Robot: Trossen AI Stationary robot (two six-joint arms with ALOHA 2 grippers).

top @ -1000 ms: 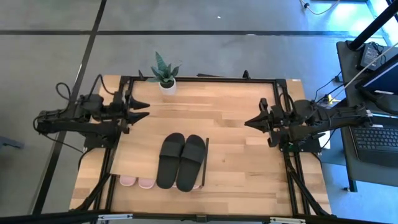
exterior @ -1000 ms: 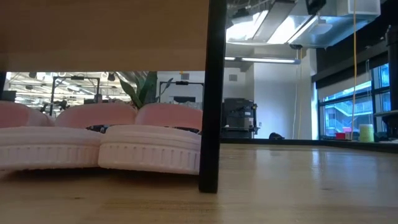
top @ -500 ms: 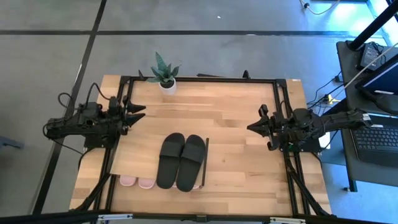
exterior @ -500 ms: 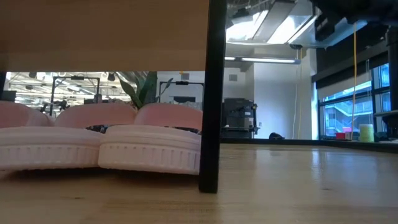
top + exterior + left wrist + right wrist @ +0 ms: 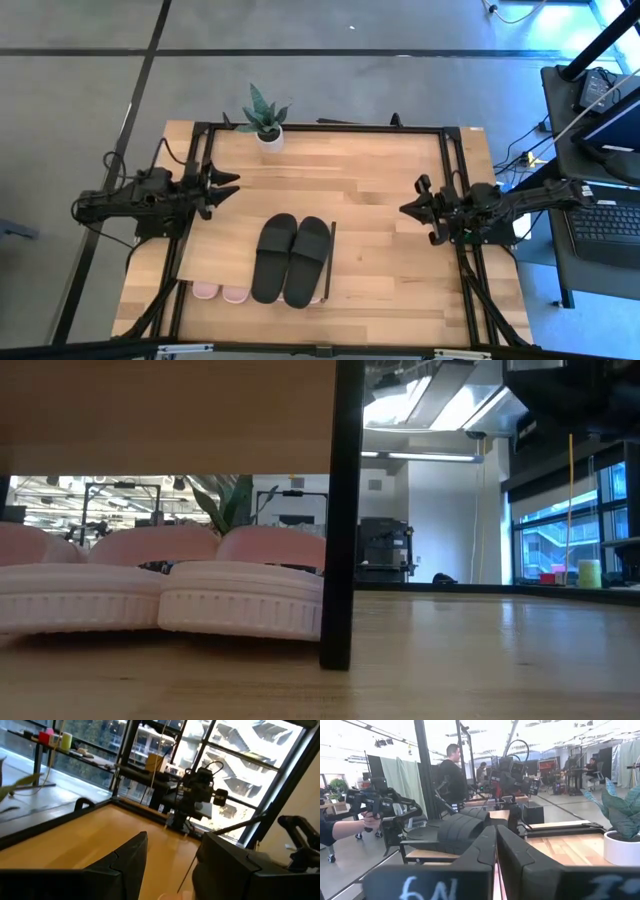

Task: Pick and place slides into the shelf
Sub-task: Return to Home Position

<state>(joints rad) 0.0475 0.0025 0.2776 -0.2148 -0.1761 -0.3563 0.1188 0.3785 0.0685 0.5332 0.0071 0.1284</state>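
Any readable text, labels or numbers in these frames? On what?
"6N": pale handwritten marks on the dark body of the right end effector, seen in the right wrist view; the reading is uncertain.
A second pale mark beside it on the same body: too blurred to read.
Black slides and shelf: no text visible.

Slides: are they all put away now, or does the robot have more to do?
Looks nearly finished. Done: the black pair lies on top of the shelf, and pink slides sit underneath it. In hand: nothing; the left claw, open, and right claw, shut, are both empty at the table's sides. Left: no slide shows outside the shelf, so probably only parking the arms.
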